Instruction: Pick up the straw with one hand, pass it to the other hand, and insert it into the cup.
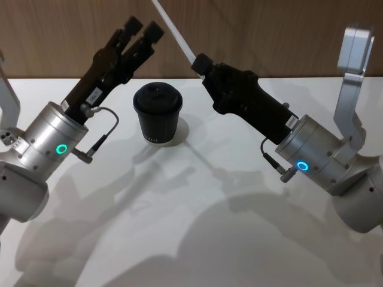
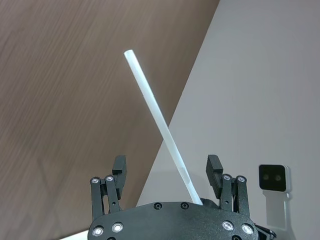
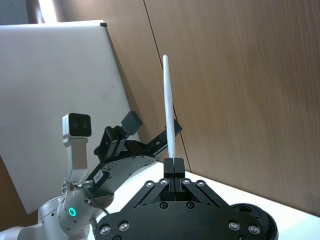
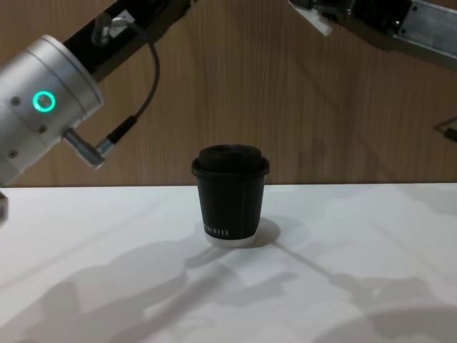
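A white table (image 1: pixel 179 239) lies nearest the robot, crossed by the shadows of two raised arms. Toward its far side stands the cup (image 1: pixel 157 113), upright on the tabletop, its black domed lid on and nothing pushed through it.

Above and just beyond the cup, the arms reach in from either side. The right gripper (image 1: pixel 200 63) is drawn narrow, its two fingers pressed together on the lower end of the straw (image 1: pixel 173 28). The thin white tube is held clear of the table and the cup, slanting up and toward the robot's left from the clamped fingertips.

The left gripper (image 1: pixel 142 30) hangs in the air above the cup's left side, just beside the straw, with its fingers (image 2: pixel 119 169) spread wide and holding nothing. From that arm's own wrist camera, the straw crosses the gap between the two fingers and touches neither of them.

A brown wood-panelled wall (image 1: pixel 269 30) closes the scene behind the table.
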